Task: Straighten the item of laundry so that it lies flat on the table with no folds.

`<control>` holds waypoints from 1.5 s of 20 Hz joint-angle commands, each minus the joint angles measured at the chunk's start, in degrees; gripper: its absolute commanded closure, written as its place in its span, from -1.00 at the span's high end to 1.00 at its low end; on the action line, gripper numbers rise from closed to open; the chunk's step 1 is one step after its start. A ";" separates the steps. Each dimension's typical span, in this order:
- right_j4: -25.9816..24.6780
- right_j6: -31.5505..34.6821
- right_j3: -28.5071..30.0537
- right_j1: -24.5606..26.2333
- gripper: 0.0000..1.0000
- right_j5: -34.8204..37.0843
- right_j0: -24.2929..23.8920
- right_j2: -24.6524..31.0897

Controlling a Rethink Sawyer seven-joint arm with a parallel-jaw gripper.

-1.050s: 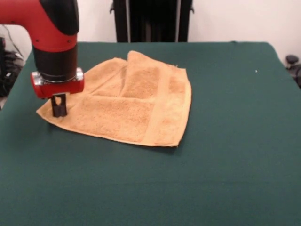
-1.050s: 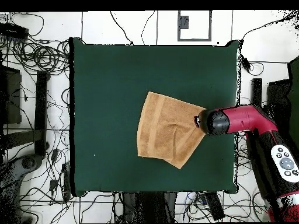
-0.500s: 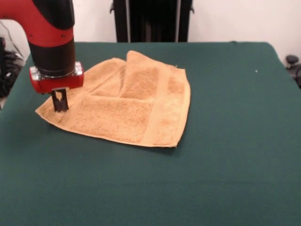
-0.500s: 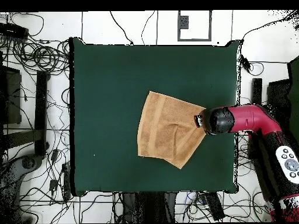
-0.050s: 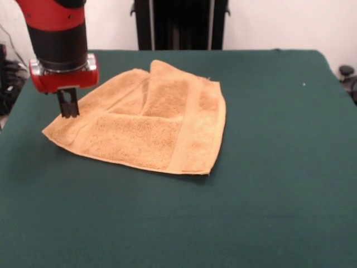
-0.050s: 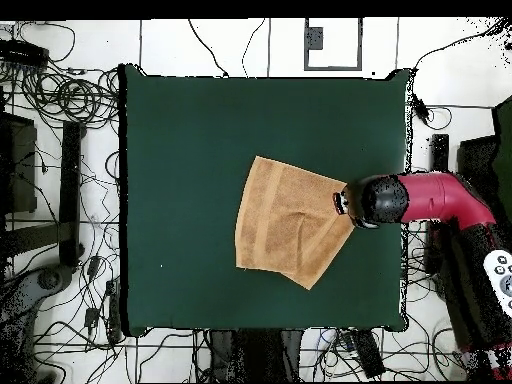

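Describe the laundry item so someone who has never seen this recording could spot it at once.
Start from the table, a wide surface covered in dark green cloth. The towel lies on it under the red and black arm, whose gripper hangs over one corner. It is the only cloth item there: a small golden-tan terry square with a flat woven band, and one part is folded over onto itself.

The arm (image 5: 56, 33) is showing a red shell over a black cylindrical wrist, ending in a red flange with a silver rim. Small black jaws are hanging beneath. Overhead, grey buttons are dotting its housing.
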 commanded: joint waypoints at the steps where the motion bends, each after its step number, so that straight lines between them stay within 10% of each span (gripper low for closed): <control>1: 3.29 0.63 6.07 -2.74 -1.00 3.93 6.65 -2.47; 30: 15.15 13.32 17.00 -3.32 -1.00 -8.55 13.55 -8.61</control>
